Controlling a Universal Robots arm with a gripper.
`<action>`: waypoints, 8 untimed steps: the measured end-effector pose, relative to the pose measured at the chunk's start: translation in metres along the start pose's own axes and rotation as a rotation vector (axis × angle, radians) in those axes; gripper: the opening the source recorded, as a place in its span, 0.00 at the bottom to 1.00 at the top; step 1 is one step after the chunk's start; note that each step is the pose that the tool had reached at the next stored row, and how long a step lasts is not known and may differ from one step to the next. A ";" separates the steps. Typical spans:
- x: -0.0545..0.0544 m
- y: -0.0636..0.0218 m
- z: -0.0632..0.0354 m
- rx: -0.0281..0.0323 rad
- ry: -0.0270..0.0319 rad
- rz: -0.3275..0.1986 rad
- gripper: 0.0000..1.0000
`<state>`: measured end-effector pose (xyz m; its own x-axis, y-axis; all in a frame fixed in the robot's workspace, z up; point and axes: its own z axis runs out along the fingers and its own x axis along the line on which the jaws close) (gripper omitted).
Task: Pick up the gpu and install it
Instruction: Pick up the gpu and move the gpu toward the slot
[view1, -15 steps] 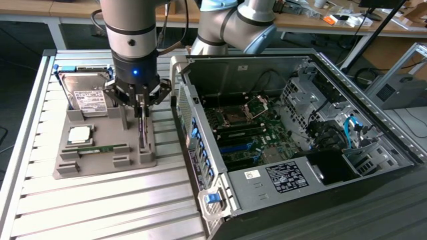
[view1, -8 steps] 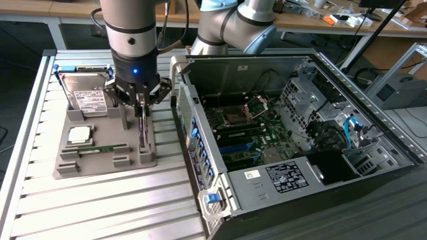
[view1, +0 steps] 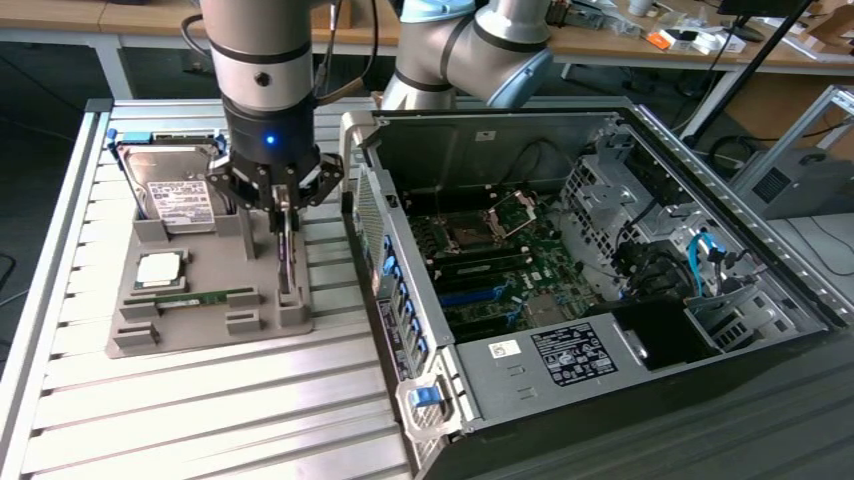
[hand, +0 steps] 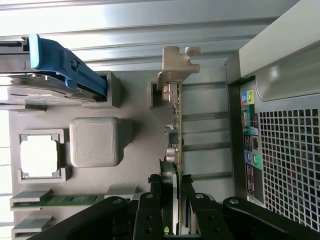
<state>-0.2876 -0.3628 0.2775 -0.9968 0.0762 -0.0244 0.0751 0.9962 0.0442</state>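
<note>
The gpu (view1: 286, 268) is a thin dark card with a tan metal bracket. It stands on edge in a slot at the exterior view's right side of a grey holder tray (view1: 200, 335). My gripper (view1: 280, 222) hangs straight down over it. In the wrist view the gpu (hand: 176, 115) runs away from the gripper (hand: 174, 192), whose two black fingers press against both faces of the card near one end. The card's lower edge still rests in the tray's slot.
The tray also holds a silver hard drive (view1: 180, 200), a square processor (view1: 160, 268) and a green RAM stick (view1: 200, 297). The open computer case (view1: 561, 280), with its motherboard exposed, lies close beside the tray at the exterior view's right; its rear panel (hand: 285, 150) is near the card.
</note>
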 end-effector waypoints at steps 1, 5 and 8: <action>0.000 0.0000 -0.0003 -0.0001 0.0000 0.000 0.27; 0.000 0.0001 -0.0016 -0.0001 0.0000 0.000 0.27; 0.000 0.0001 -0.0024 -0.0001 -0.0001 0.000 0.27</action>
<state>-0.2876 -0.3628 0.2800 -0.9968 0.0762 -0.0245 0.0751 0.9962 0.0443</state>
